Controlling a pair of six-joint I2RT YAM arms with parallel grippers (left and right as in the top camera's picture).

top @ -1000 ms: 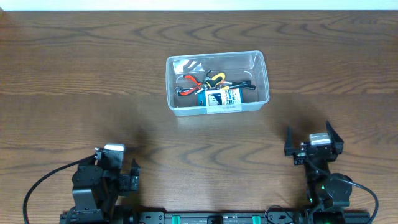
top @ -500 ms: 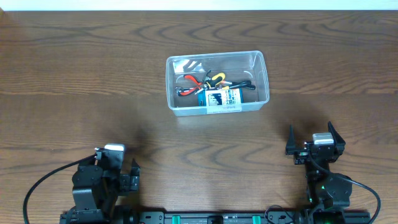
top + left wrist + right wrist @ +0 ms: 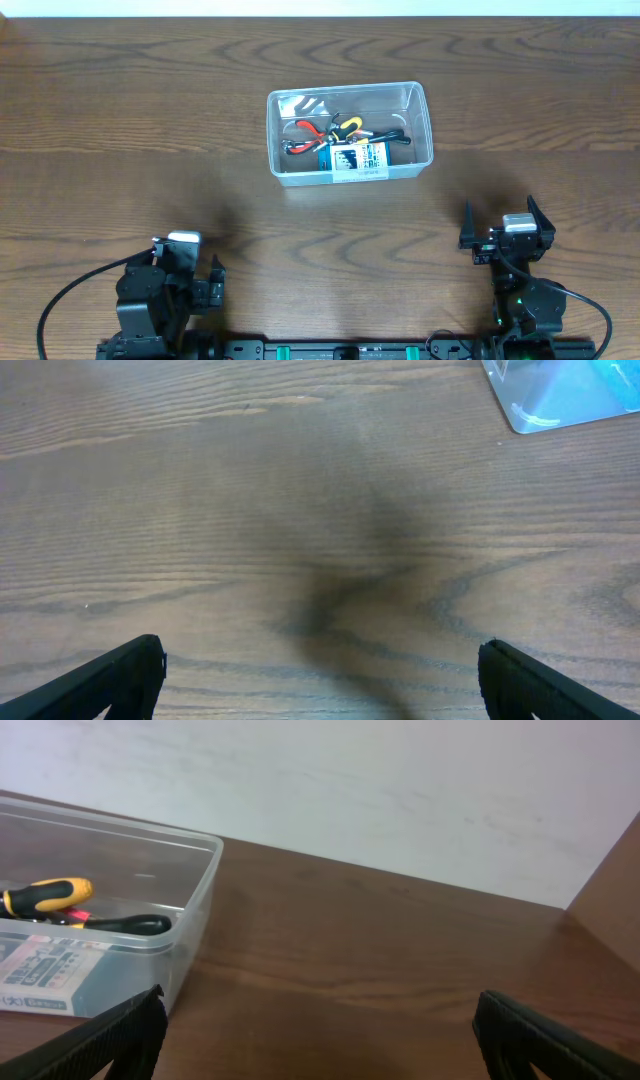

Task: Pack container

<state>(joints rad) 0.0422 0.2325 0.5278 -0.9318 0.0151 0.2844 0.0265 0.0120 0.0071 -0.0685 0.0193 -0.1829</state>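
The clear plastic container [image 3: 414,100] stands at the middle of the table. Inside it lie red-handled pliers [image 3: 308,131], a yellow-and-black tool [image 3: 347,124], a black-handled tool [image 3: 390,137] and a blue-and-white box [image 3: 355,156]. The right wrist view shows the container's corner [image 3: 190,910], the yellow tool [image 3: 45,895] and the box [image 3: 40,975]. The left wrist view shows only a container corner [image 3: 560,395]. My left gripper [image 3: 185,272] is open and empty at the near left. My right gripper [image 3: 504,222] is open and empty at the near right. Both are well away from the container.
The wooden table [image 3: 120,140] fills the overhead view. A pale wall [image 3: 400,790] rises behind the table's far edge in the right wrist view. Both arm bases sit at the near edge.
My right gripper has not moved. The left arm and the container have not moved.
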